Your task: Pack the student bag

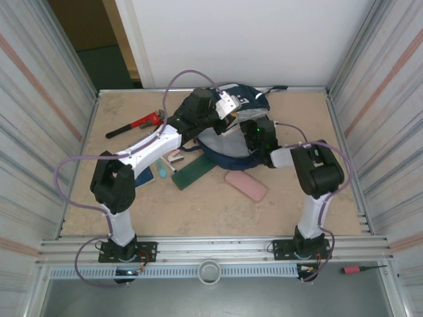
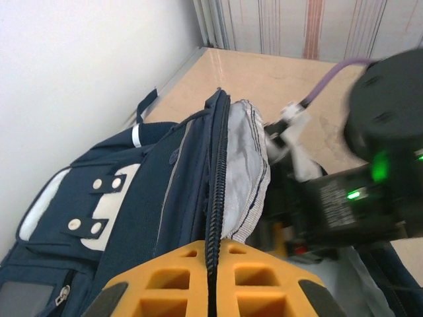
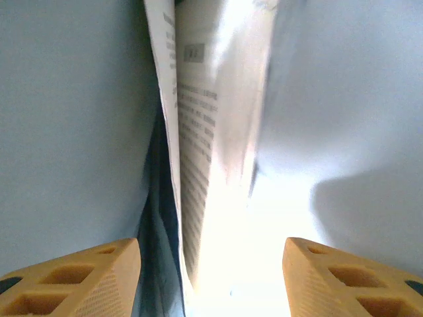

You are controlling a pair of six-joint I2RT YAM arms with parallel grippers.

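Nearest me, one red-handled screwdriver point(image 1: 360, 269) lay on the frame at the near right, off the table point(image 1: 198, 211). On the boards between my two arms I counted six loose things. There was one pink case point(image 1: 246, 185) toward the right and one dark green book point(image 1: 195, 171) just left of it. One teal pen point(image 1: 160, 170) and one flat blue item point(image 1: 143, 177) lay beside the left arm, along with two small pale pieces point(image 1: 175, 157) too small for me to name. Farther out on the left lay one red pipe wrench point(image 1: 135, 124), apart from the rest. The single student bag point(image 1: 248, 100) sat at the far middle of the table, its open mouth toward the arms, and both arms reached to it. My left gripper point(image 2: 210, 264) was clenched on the bag's zippered rim point(image 2: 213, 198), with the rim caught between its two yellow fingers. Left of the rim was a white patch point(image 2: 112, 198) with four studs point(image 2: 97, 228). My right gripper point(image 3: 211, 281) was inside the bag with its two fingers spread wide, grasping nothing. One printed sheet point(image 3: 198, 132) stood on edge beyond the gap.
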